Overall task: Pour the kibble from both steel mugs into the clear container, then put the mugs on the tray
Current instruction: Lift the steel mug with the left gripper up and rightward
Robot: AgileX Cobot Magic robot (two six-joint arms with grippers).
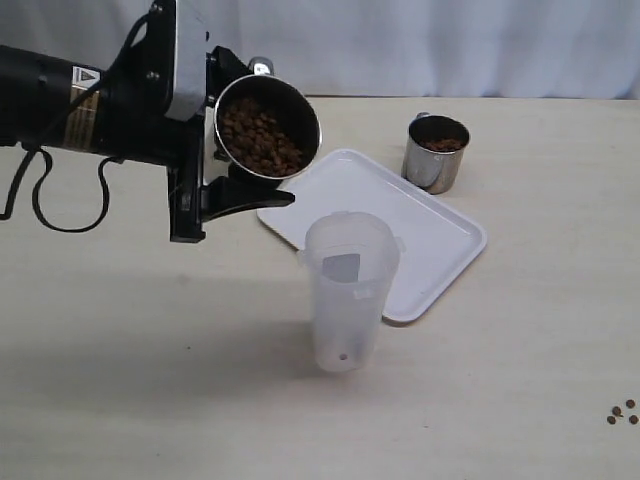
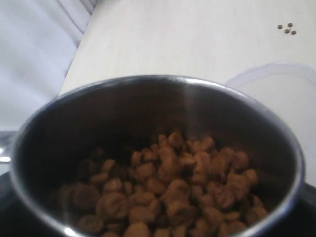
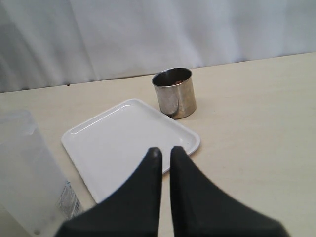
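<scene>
My left gripper is shut on a steel mug and holds it tipped over, mouth toward the camera, up and to the left of the clear container. Kibble fills the tilted mug, and the kibble lies against its lower wall. One pellet shows at the container's bottom. The second steel mug stands upright on the table behind the white tray, with kibble inside. My right gripper is shut and empty, well short of the tray, facing the second mug.
Several loose pellets lie on the table at the front right, and the same pellets show in the left wrist view. A pale curtain hangs behind the table's far edge. The container stands beside the right gripper.
</scene>
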